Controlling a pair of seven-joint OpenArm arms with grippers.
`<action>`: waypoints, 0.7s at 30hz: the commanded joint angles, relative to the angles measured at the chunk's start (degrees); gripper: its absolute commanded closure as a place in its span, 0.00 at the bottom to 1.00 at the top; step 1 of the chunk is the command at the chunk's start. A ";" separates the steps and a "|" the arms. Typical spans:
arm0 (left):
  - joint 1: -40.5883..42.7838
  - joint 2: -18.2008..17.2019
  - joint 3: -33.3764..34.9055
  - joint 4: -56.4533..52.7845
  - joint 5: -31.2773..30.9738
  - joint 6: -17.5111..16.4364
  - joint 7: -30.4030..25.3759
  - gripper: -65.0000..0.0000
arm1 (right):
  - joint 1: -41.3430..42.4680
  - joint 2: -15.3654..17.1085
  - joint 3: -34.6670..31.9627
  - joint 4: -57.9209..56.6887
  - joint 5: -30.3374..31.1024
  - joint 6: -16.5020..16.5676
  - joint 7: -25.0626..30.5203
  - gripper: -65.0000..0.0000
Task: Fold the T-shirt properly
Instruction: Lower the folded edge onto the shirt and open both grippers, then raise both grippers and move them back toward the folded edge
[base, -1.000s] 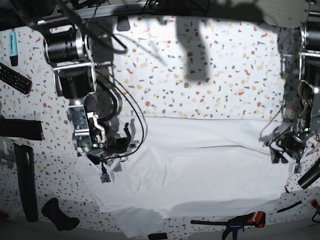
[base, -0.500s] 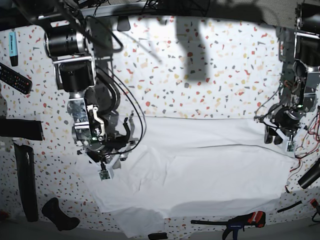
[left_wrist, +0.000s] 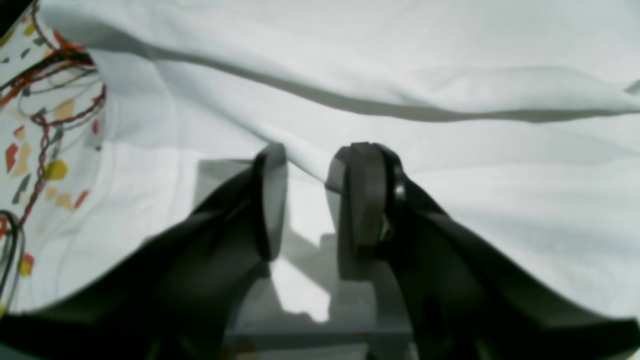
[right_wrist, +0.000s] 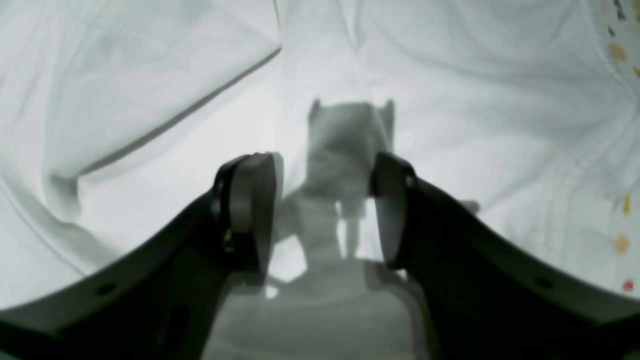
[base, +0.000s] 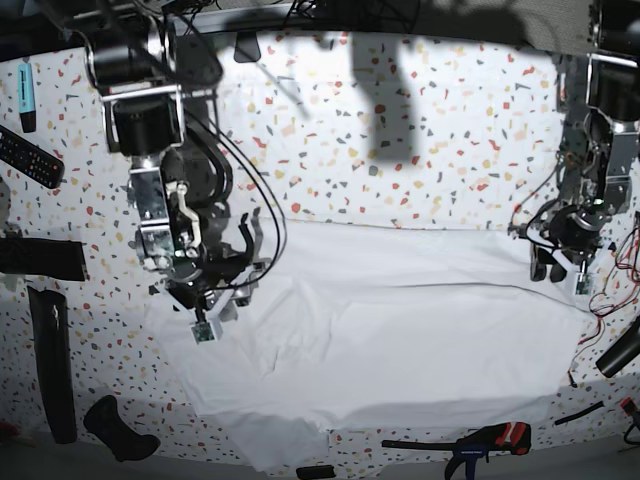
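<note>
The white T-shirt (base: 400, 330) lies spread and wrinkled across the near half of the table. My right gripper (base: 245, 262) presses on it near its left edge in the base view. In its wrist view the right gripper (right_wrist: 325, 170) is part open, nothing sits between the fingers, and their shadow falls on the cloth (right_wrist: 125, 75). My left gripper (base: 548, 265) rests on the shirt's far right corner. In the left wrist view the left gripper (left_wrist: 310, 160) is part open with its fingertips on the cloth, and a long raised fold (left_wrist: 450, 110) runs across behind the fingers.
The terrazzo table (base: 400, 130) stretches beyond the shirt. A remote (base: 30, 157), a blue marker (base: 26, 95) and black tools (base: 50, 365) lie at the left. A clamp (base: 480, 440) lies by the near edge. Red and black wires (left_wrist: 45, 115) hang beside the left gripper.
Both arms have drawn back toward the far side of the table. The shirt has shifted a little with them. Both grippers have stayed part open.
</note>
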 joint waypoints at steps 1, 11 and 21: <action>0.33 -0.96 -0.22 0.61 0.66 0.37 2.16 0.68 | -1.11 0.83 -0.02 1.14 -1.51 0.31 -4.81 0.51; 9.07 -0.98 -0.22 8.33 0.90 2.58 2.01 0.68 | -12.15 3.28 -0.02 12.15 -1.27 0.26 -5.97 0.51; 18.51 -1.03 -0.33 20.41 6.19 9.62 4.15 0.68 | -20.02 5.70 0.04 19.65 -1.11 0.15 -7.65 0.51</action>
